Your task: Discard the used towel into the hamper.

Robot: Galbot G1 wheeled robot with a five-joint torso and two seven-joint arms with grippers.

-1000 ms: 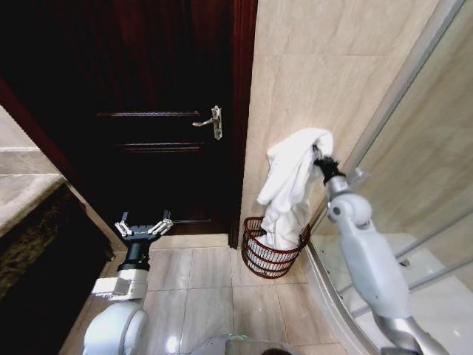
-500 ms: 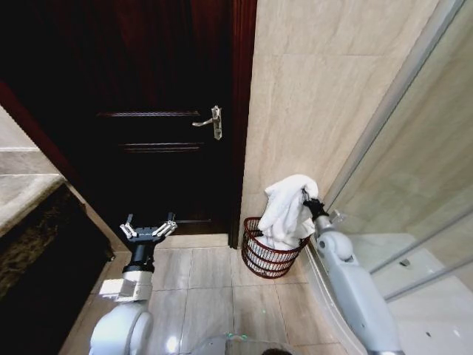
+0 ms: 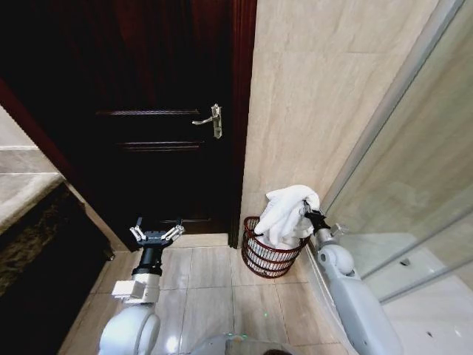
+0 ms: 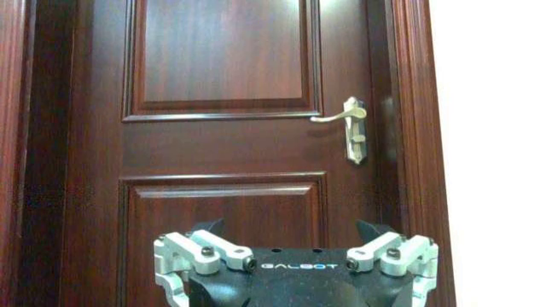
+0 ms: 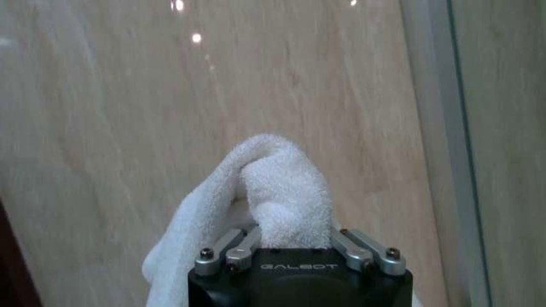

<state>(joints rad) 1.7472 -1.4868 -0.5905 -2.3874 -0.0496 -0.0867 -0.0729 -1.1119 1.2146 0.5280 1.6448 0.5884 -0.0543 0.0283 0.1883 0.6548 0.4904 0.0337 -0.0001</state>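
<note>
The white towel [image 3: 288, 214] is bunched up, its lower part inside the hamper [image 3: 267, 255], a dark reddish wire basket on the floor by the tiled wall. My right gripper [image 3: 304, 211] is shut on the towel's upper fold just above the hamper's right rim. In the right wrist view the towel [image 5: 273, 192] bulges out between the closed fingers [image 5: 243, 246]. My left gripper [image 3: 157, 234] hangs open and holds nothing, low in front of the dark door, well left of the hamper. In the left wrist view its fingers [image 4: 204, 249] are spread, facing the door.
A dark wooden door [image 3: 162, 111] with a metal lever handle [image 3: 211, 120] stands left of the beige tiled wall [image 3: 318, 96]. A glass shower screen [image 3: 421, 170] and its curved base close the right side. A dark vanity [image 3: 29, 244] sits at the left.
My right gripper has come down with the towel, from higher up to just above the hamper's rim, and the towel now bunches into the basket. The left arm has shifted slightly right.
</note>
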